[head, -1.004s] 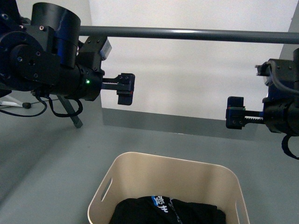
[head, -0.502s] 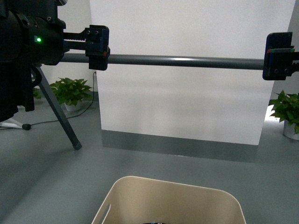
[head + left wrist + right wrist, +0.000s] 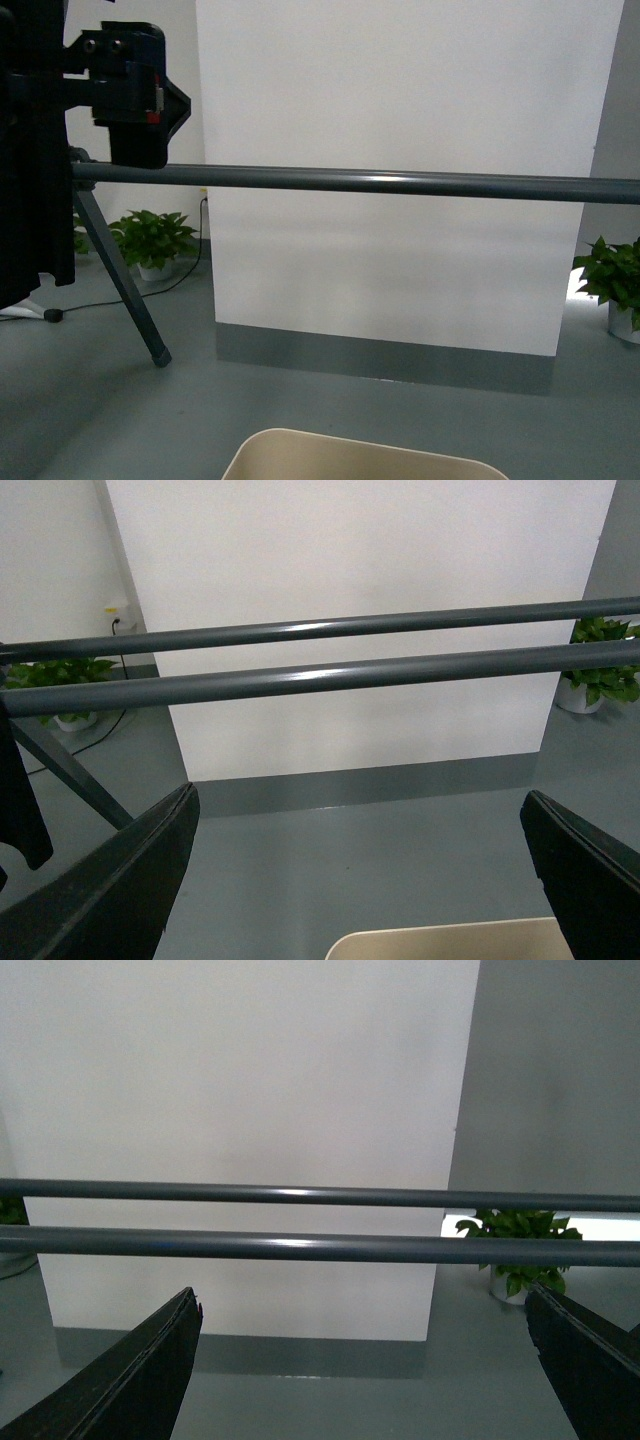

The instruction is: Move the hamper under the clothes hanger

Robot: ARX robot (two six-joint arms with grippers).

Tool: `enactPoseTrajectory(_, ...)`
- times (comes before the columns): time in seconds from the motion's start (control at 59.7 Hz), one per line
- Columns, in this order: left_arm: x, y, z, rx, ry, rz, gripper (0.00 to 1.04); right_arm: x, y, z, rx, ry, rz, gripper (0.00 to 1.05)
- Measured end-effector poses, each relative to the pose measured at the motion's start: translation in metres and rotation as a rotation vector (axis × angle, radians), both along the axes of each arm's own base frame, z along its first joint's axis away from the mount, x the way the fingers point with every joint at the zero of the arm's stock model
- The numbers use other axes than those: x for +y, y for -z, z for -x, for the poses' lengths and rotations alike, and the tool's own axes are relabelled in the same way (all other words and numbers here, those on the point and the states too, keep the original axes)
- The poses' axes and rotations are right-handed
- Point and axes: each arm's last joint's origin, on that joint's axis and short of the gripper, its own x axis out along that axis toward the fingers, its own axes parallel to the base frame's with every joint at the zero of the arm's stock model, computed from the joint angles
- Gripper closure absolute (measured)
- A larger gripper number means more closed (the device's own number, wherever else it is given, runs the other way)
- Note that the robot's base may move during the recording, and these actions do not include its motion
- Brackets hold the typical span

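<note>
The hamper is a beige bin; only its far rim shows at the bottom edge of the front view, below the clothes hanger's long grey bar. One splayed leg slants down to the floor at the left. My left gripper is raised above the bar's left end, open and holding nothing. From the left wrist, the gripper gapes wide over the hamper rim, with two bars ahead. My right gripper is open and empty too, facing the same bars; it is out of the front view.
A white wall panel stands behind the rack. Potted plants sit on the grey floor at the left and right. A cable lies by the left leg.
Both arms have risen; the right gripper has left the front view. The bar and hamper sit lower in the picture, and the dark clothes inside the hamper have dropped out of sight.
</note>
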Motion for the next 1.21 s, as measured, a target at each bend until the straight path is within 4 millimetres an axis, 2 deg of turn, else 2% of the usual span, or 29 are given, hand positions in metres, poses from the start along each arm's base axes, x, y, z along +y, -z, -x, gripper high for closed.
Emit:
enactPoseTrajectory(0.084,-0.002,0.012,0.022,-0.013,0.026,0.008,0.07,0.002,0.006,0.018,-0.029,0.001,-0.007,0.08)
enactPoseTrajectory(0.151,-0.004,0.02,0.031,-0.004,0.041,0.014,0.07,0.003,0.011,0.026,-0.047,-0.002,-0.01,0.08)
enactPoseTrajectory(0.352,-0.005,0.029,0.035,0.022,0.047,0.019,0.07,0.006,0.021,0.035,-0.045,-0.027,-0.002,0.08)
enactPoseTrajectory(0.385,-0.006,0.029,0.036,0.043,-0.011,0.031,0.1,0.006,0.021,0.035,-0.028,-0.046,-0.001,0.1)
enactPoseTrajectory(0.452,-0.001,0.033,0.041,0.087,-0.126,0.049,0.19,0.002,0.021,0.035,0.067,-0.121,0.012,0.18)
enactPoseTrajectory(0.552,0.009,0.044,0.051,0.102,-0.192,0.067,0.32,-0.005,0.031,0.044,0.177,-0.166,0.002,0.3)
enactPoseTrajectory(0.703,0.027,0.067,0.074,0.113,-0.21,0.08,0.6,-0.024,0.06,0.059,0.244,-0.161,-0.032,0.59)
enactPoseTrajectory(0.82,0.036,0.081,0.088,0.118,-0.21,0.083,0.82,-0.033,0.072,0.068,0.24,-0.165,-0.04,0.79)
enactPoseTrajectory(0.837,0.037,0.083,0.09,0.117,-0.209,0.084,0.86,-0.035,0.075,0.07,0.238,-0.165,-0.042,0.85)
enactPoseTrajectory(0.904,0.043,0.09,0.099,0.116,-0.212,0.086,1.01,-0.04,0.082,0.075,0.237,-0.162,-0.044,1.0)
enactPoseTrajectory(0.937,0.045,0.093,0.103,0.113,-0.213,0.09,1.02,-0.042,0.085,0.078,0.238,-0.162,-0.044,1.03)
enactPoseTrajectory(1.205,0.055,0.106,0.121,0.112,-0.201,0.09,1.01,-0.051,0.1,0.089,0.24,-0.17,-0.046,1.03)
